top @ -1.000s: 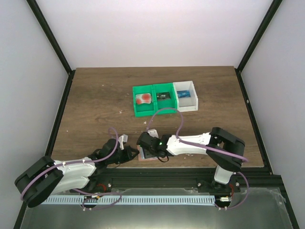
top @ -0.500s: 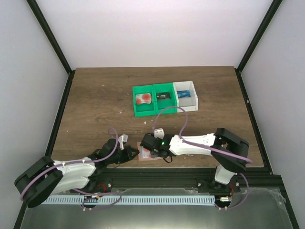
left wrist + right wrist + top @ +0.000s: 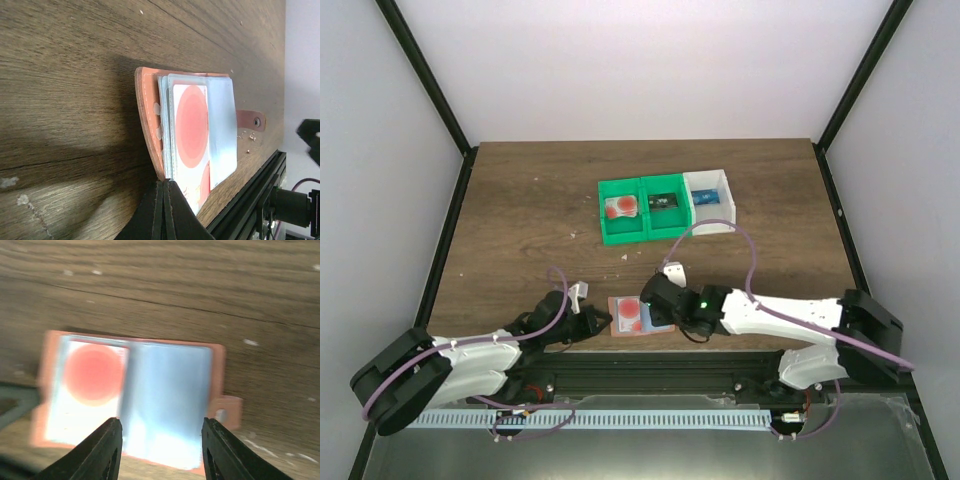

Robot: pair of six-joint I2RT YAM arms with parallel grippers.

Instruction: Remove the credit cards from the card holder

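The holder (image 3: 167,390) lies open and flat on the tabletop (image 3: 520,200) near its front edge. Its long axis runs left-right and its tab (image 3: 225,414) points right. A card (image 3: 92,385) sits in the left half. The left gripper (image 3: 163,205) is pinched together on the holder's left rim. The right gripper (image 3: 161,430) hangs above, fingers apart.

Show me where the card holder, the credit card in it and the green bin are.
card holder (image 3: 170,390), right wrist view, on its blue-grey pocket panel.
credit card (image 3: 94,371), right wrist view, on its red-orange blot.
green bin (image 3: 623,237), top external view, on its near wall.
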